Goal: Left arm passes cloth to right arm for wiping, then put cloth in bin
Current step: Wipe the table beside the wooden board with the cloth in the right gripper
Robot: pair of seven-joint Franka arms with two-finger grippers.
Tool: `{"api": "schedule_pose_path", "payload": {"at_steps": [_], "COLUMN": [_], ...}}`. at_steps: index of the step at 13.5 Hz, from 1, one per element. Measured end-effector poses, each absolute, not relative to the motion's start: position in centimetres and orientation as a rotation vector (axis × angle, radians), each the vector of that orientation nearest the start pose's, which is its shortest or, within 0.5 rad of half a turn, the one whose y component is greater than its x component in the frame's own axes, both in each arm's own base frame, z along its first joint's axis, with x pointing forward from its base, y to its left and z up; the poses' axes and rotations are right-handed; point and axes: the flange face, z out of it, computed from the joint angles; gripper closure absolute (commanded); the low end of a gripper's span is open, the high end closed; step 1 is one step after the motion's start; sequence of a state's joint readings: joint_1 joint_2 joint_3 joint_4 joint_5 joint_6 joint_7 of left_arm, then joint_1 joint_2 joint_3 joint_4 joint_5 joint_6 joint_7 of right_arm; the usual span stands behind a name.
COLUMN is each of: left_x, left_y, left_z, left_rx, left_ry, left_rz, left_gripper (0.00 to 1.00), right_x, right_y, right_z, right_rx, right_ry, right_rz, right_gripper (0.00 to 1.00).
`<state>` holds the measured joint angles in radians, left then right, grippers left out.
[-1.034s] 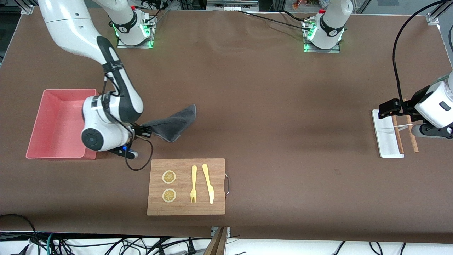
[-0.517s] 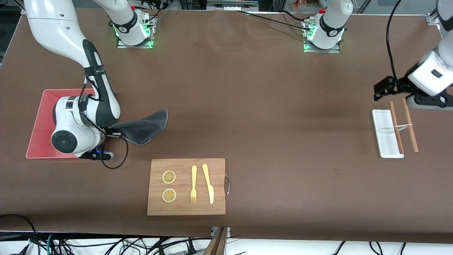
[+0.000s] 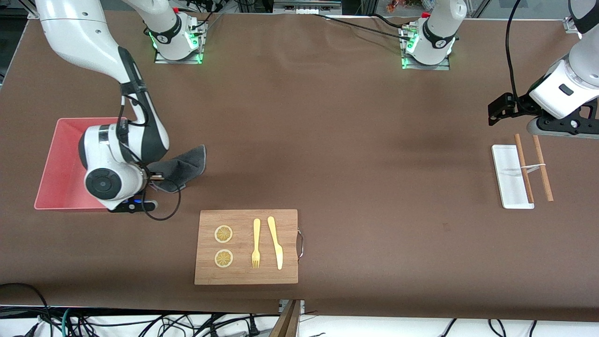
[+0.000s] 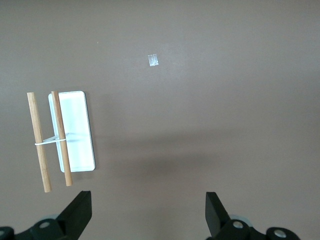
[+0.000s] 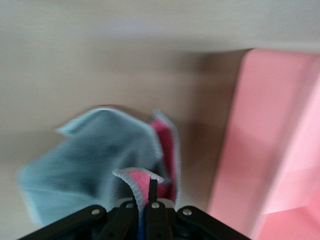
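Grey-and-pink cloth clenched in my right gripper, beside the bin at the right arm's end. Binning remains. Left gripper released, waiting over the counter.

The brown table is lit evenly and brightly from overhead in the front view, and only soft, faint shadows are cast across it, one below the left arm. The left wrist view is rendered sharp, with a broad diffuse shadow band laid on the tabletop. The right wrist view is heavily smeared, probably by motion, so the cloth and the bin are shown with blurred edges.
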<state>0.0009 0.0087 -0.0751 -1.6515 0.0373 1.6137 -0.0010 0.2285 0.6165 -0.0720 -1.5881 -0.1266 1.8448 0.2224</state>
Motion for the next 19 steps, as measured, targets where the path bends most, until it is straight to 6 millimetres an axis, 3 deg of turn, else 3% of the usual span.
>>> {"api": "schedule_pose_path", "payload": {"at_steps": [4, 9, 17, 19], "left_x": [55.7, 55.7, 55.8, 55.8], "left_y": [-3.7, -3.5, -1.7, -1.7], "left_z": [58.5, 58.5, 58.5, 58.5], "left_rx": [-3.100, -3.101, -3.147, -3.147], "left_ry": [0.117, 0.109, 0.045, 0.045], "left_rz": [0.070, 0.069, 0.073, 0.073], "left_gripper": [0.00, 0.00, 0.00, 0.00], "right_x": [63.8, 62.9, 61.7, 61.1], "right_y": [17.4, 25.6, 38.3, 40.4], "right_z": [25.0, 24.7, 26.9, 27.3], "right_rx": [-3.220, -3.102, -2.788, -2.692], "right_ry": [0.242, 0.447, 0.758, 0.823], "right_rz": [0.447, 0.311, 0.214, 0.239], "right_gripper": [1.00, 1.00, 1.00, 1.00]}}
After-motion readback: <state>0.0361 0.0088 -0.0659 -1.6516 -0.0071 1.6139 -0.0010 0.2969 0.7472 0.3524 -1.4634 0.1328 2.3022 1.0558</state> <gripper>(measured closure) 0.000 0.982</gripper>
